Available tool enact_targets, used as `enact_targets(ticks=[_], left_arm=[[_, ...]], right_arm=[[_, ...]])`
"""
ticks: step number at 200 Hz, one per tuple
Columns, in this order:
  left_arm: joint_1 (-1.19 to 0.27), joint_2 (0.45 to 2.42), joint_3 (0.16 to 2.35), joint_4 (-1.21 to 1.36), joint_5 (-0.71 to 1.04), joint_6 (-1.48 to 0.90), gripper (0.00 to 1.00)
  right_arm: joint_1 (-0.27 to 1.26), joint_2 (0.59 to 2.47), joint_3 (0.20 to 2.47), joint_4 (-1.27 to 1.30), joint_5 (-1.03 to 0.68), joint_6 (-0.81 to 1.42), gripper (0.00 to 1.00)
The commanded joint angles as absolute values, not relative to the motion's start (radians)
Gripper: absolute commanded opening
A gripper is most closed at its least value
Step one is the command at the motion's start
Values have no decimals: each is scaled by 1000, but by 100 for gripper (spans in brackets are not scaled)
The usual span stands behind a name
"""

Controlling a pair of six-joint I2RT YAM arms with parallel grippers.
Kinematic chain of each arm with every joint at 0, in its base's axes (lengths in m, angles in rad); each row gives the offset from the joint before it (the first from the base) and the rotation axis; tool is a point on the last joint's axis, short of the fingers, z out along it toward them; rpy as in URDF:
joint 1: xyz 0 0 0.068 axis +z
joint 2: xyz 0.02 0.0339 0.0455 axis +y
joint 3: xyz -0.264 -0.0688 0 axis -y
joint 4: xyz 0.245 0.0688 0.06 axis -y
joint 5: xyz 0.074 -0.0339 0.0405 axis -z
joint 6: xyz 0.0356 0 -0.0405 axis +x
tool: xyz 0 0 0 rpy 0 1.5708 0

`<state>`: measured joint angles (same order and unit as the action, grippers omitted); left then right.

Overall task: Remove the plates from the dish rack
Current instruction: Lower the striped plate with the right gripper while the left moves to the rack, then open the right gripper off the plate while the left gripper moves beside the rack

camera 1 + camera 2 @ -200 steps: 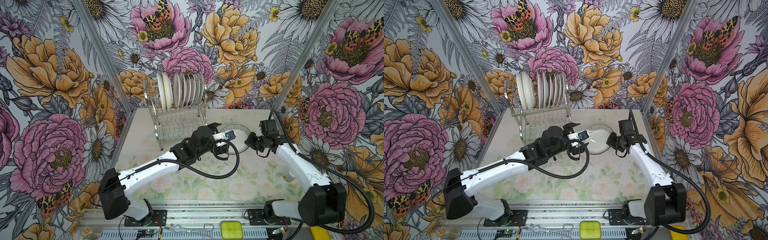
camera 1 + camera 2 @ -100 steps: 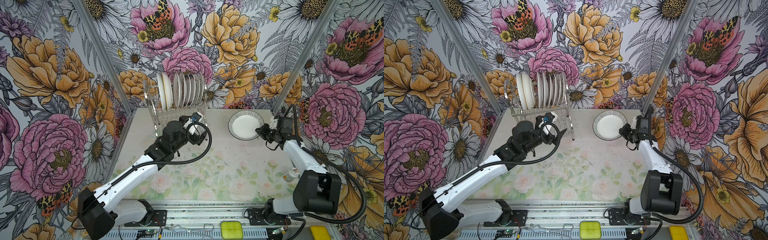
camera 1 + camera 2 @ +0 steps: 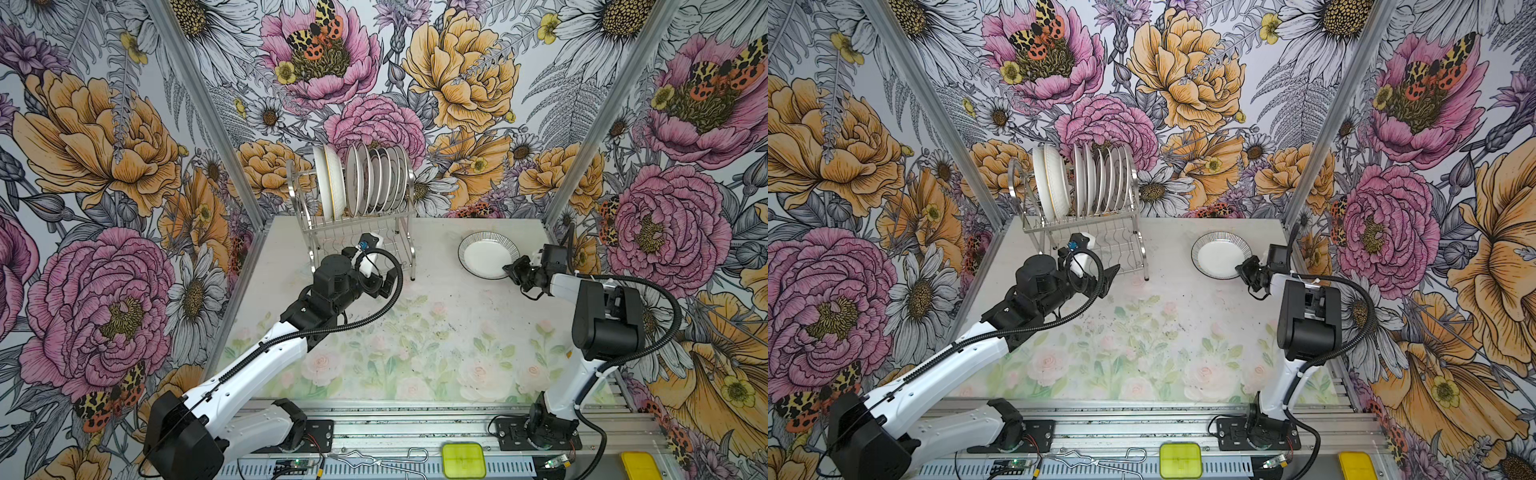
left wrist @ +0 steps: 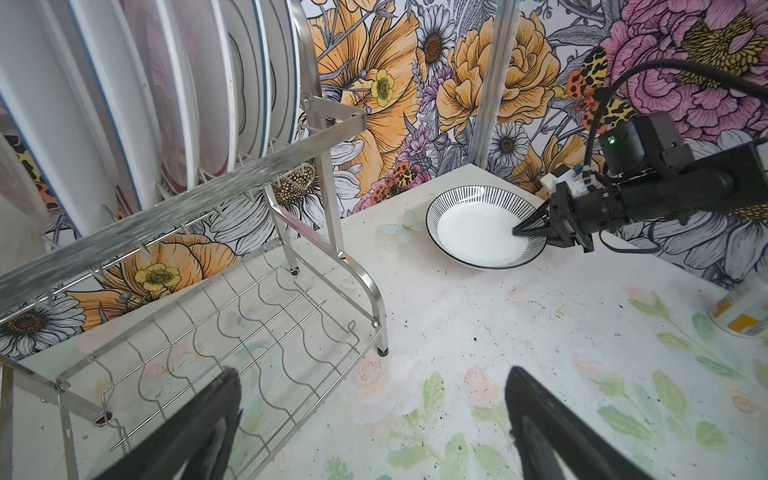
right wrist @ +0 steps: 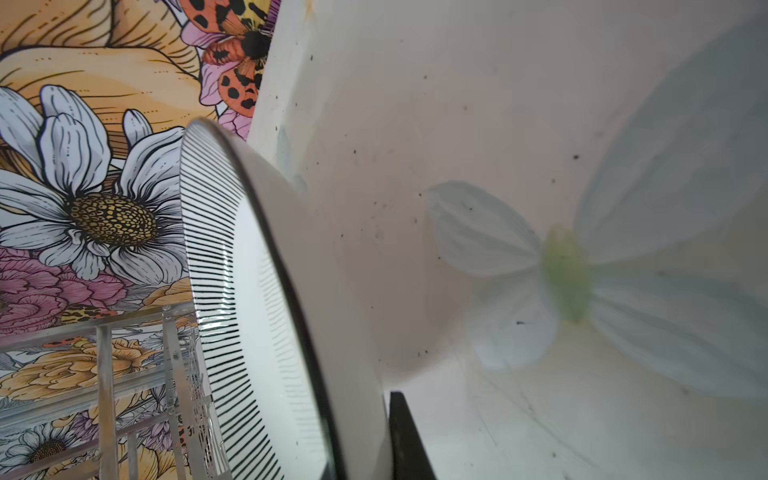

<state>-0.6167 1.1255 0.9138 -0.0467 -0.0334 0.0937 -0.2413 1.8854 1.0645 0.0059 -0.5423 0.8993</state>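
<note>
While a lime-green box [image 3: 463,459] and a bent wire piece [image 3: 382,456] lay on the front rail, farthest out from the dish rack [image 3: 361,219], both arms reached in toward it over the flower-printed table [image 3: 415,320]. Closer to the rack, the left gripper [image 4: 372,374] hung just off its front right leg. Its fingers were spread wide with nothing between them, and the left wrist view looked past them onto the bare wavy wires of the rack's lower tier.

To the right of the rack, well clear of it and about level with that lower tier, a black-striped plate [image 3: 486,259] lay face up by the table's back corner. The right gripper [image 4: 519,230] was pinched together on that plate's rim, on the side away from the rack, with one finger on each face of the rim in the right wrist view. Whether the plate sat flat on the table or was raised a little could not be told.

Farthest back, on the rack's upper tier, the other plates [image 3: 365,183] stood on edge in a row. A white pair stood at the rack's left end, set apart from a tighter group toward its right end.
</note>
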Motion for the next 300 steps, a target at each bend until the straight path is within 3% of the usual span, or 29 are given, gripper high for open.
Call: enact_targets(ticks=[1, 175, 261, 300], left_arm=[[-606, 1144, 896, -17, -44, 67, 99], [-588, 1195, 914, -49, -30, -15, 99], [-624, 1143, 906, -60, -201, -115, 99], [-614, 1100, 933, -183, -374, -130, 99]], right_arm=[[-230, 1898, 1166, 177, -624, 950, 0], [-177, 2074, 1253, 265, -635, 1012, 0], [-159, 2112, 1253, 271, -616, 1020, 0], [-154, 2111, 1262, 230, -606, 993, 0]])
